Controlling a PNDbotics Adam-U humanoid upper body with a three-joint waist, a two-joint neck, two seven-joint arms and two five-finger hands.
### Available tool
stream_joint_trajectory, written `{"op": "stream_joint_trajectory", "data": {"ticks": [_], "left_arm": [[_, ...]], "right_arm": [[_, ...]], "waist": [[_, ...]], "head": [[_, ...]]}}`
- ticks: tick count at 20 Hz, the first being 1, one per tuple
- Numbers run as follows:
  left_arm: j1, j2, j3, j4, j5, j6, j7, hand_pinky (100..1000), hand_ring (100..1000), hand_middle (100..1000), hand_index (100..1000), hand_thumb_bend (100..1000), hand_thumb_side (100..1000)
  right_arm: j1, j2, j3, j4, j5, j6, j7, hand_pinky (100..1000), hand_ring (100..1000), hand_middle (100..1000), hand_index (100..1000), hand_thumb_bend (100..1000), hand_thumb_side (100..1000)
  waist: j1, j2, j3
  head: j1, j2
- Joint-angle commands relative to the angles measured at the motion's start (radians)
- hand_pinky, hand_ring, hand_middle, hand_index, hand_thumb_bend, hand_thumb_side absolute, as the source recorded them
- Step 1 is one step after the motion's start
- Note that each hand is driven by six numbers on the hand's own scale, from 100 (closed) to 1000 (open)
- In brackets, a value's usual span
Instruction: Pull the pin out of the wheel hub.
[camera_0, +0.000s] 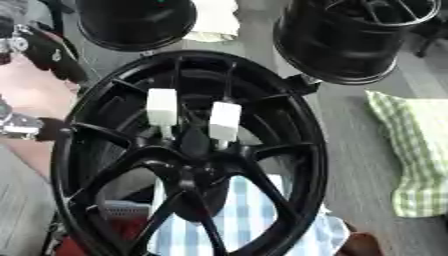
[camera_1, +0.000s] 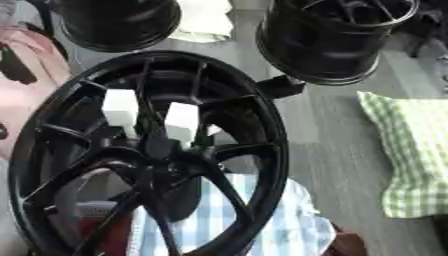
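A black spoked wheel rim (camera_0: 302, 150) lies flat in the middle of both views, its hub (camera_0: 194, 167) facing me. Two white block-shaped pin handles stick out of the hub area: the left pin (camera_0: 162, 106) and the right pin (camera_0: 225, 121), each with a thin metal stem running down toward the hub. Black and silver parts of my left arm (camera_0: 52, 55) show at the left edge. My left hand (camera_0: 35, 129) lies against the rim's left side, mostly out of view. My right hand shows in neither view.
Two more black rims stand behind, one at top left (camera_0: 136, 22) and one at top right (camera_0: 350, 45). A green checked cloth (camera_0: 416, 150) lies at the right. A blue checked cloth (camera_0: 236, 220) and something red (camera_0: 105, 237) lie under the wheel's near part.
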Motion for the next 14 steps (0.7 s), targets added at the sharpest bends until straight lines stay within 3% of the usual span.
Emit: {"op": "stream_joint_trajectory", "data": {"ticks": [1,7,14], "left_arm": [[-0.066,-0.037,-0.022,0.043,-0.013,0.014,-0.019,859,817,760,878,529,590],[-0.165,-0.134,-0.076,0.137,-0.034,0.042,-0.048,869,830,770,885,575,527],[-0.222,-0.211,-0.104,0.21,-0.059,0.058,-0.058,887,852,782,891,650,498]], "right_arm": [[-0.011,-0.032,-0.008,-0.002,0.011,-0.002,0.003,802,714,610,700,100,516],[-0.017,-0.024,-0.006,0.002,0.009,-0.002,0.003,801,713,610,699,100,521],[-0.027,-0.017,-0.004,0.008,0.005,-0.003,0.002,800,712,609,698,100,523]], "waist": [[0.003,-0.026,-0.003],[0.001,-0.026,-0.014],[0.001,-0.02,-0.021]], "head": [[-0.005,-0.009],[-0.001,-0.019],[0.007,-0.022]]}}
